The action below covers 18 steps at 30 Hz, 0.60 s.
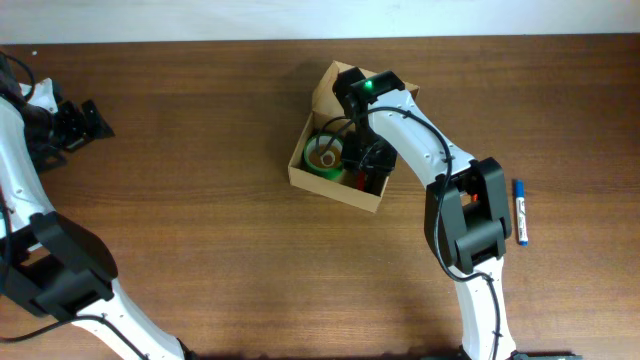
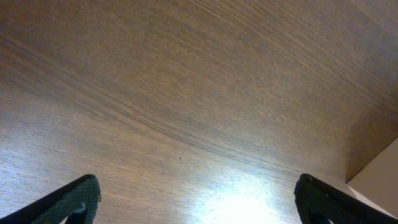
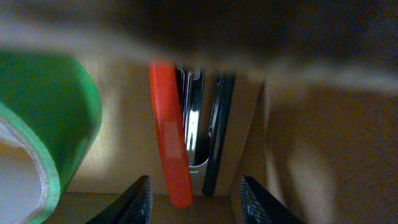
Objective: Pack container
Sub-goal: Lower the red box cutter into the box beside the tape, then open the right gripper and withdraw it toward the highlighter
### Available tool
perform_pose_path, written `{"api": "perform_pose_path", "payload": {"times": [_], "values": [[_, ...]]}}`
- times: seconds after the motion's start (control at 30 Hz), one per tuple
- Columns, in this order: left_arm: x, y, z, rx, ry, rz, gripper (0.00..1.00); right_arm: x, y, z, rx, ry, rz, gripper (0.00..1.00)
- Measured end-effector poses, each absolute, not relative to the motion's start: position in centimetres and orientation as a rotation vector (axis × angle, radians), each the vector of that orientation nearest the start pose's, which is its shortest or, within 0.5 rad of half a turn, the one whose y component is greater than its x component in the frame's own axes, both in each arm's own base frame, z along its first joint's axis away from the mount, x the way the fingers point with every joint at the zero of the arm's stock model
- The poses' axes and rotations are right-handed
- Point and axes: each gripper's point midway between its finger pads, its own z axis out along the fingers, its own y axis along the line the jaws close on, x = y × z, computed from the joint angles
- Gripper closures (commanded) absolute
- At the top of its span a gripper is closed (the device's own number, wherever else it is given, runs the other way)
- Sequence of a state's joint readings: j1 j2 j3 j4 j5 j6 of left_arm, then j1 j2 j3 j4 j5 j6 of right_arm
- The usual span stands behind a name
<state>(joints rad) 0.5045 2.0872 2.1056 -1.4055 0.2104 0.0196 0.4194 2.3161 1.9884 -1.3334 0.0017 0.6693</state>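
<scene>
Right hand (image 3: pixel 196 190) released, fingers apart, inside the container (image 1: pixel 298 162), just above a red stapler (image 3: pixel 166 134)

We see a brown wood-grain surface (image 1: pixel 200 250), light glaring off one patch (image 2: pixel 249 202), a pale strip (image 1: pixel 300 15) along its far edge.

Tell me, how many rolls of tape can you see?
1. The green tape roll lies inside the cardboard box, at its left end in the overhead view. The right arm covers part of the box, so another could be hidden.
</scene>
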Motion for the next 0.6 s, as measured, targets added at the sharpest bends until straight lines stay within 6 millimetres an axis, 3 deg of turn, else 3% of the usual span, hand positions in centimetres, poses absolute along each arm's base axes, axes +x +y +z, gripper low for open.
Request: {"api": "perform_pose_path", "payload": {"times": [0.17, 0.27, 0.47, 0.6], "values": [[40.1, 18.0, 17.0, -0.669, 2.824, -0.227, 0.0, 39.5, 17.6, 4.5, 0.345, 3.187, -0.064, 0.53], [40.1, 18.1, 16.9, -0.669, 2.824, -0.226, 0.0, 40.8, 18.1, 6.4, 0.292, 3.145, -0.022, 0.53], [40.1, 18.0, 17.0, -0.67, 2.824, -0.227, 0.0, 43.1, 18.5, 13.1, 0.167, 3.02, 0.021, 0.53], [40.1, 18.1, 17.0, -0.669, 2.823, -0.227, 0.0, 43.0, 16.7, 18.8, 0.056, 2.934, -0.069, 0.5]]}}
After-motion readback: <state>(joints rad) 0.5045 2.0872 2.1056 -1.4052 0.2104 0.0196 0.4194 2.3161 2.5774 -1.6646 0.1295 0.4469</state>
